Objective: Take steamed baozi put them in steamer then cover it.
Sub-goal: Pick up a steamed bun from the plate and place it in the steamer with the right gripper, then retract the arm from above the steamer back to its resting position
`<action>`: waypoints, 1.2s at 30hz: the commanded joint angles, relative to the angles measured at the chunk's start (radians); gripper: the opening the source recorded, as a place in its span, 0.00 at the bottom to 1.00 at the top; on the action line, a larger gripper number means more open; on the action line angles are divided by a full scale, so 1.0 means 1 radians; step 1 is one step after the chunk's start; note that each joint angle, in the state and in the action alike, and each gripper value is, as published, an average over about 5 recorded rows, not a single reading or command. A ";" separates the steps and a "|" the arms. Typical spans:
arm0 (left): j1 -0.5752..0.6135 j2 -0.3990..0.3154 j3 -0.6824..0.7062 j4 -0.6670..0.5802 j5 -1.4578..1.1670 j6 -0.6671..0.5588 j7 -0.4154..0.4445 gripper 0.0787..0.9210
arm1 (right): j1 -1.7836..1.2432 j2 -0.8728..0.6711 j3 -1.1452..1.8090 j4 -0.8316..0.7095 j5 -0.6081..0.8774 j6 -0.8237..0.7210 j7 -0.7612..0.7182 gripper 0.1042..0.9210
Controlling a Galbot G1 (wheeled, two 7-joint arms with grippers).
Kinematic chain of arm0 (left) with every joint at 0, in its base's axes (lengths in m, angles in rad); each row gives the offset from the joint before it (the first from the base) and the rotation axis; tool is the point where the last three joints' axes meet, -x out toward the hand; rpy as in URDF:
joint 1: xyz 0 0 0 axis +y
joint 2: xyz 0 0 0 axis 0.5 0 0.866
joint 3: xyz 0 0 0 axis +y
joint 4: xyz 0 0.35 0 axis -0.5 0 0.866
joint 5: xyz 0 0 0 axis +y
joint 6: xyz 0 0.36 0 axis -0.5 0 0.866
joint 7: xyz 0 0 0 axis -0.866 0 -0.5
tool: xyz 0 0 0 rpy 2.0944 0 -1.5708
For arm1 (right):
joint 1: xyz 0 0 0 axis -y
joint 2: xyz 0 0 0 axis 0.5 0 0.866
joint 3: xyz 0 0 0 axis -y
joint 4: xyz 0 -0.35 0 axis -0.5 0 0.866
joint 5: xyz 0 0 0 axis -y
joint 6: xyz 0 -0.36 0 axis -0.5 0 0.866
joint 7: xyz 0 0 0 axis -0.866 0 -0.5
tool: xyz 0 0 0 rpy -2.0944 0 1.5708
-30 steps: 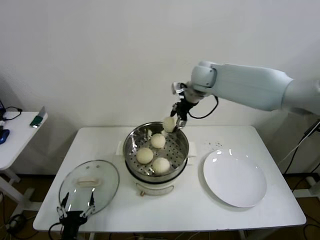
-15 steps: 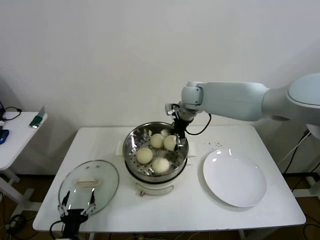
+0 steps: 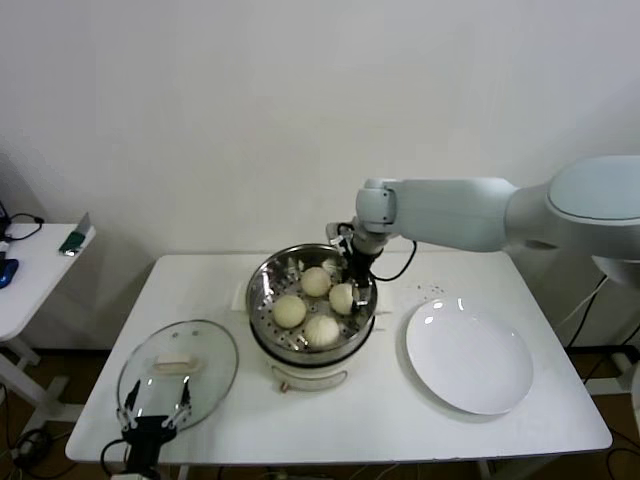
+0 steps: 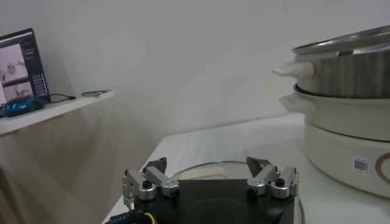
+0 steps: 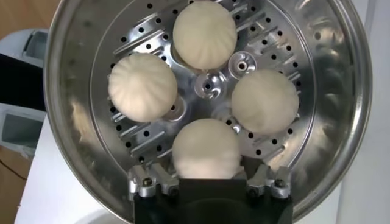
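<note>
The right end effector (image 5: 207, 182) stands released around the fourth baozi (image 5: 207, 149) in the steamer (image 3: 268, 290); lifting crookedly could drag it. The left end effector (image 4: 210, 181) hangs open over the glass lid (image 3: 178, 368).

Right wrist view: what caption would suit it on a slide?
Four buns sit on the steamer tray, the nearest between the right end effector's open fingers.
</note>
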 commanded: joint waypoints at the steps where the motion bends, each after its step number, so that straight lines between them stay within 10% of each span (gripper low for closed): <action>1: -0.004 0.000 0.001 -0.002 0.005 0.003 0.000 0.88 | 0.003 0.002 0.000 0.008 -0.006 -0.003 0.004 0.87; 14: -0.014 -0.002 0.006 -0.013 0.016 0.011 0.000 0.88 | 0.104 -0.169 0.114 0.062 0.011 0.041 -0.023 0.88; 36: -0.034 -0.028 -0.009 -0.027 0.123 0.036 -0.026 0.88 | -0.488 -0.805 0.710 0.412 -0.057 0.403 0.612 0.88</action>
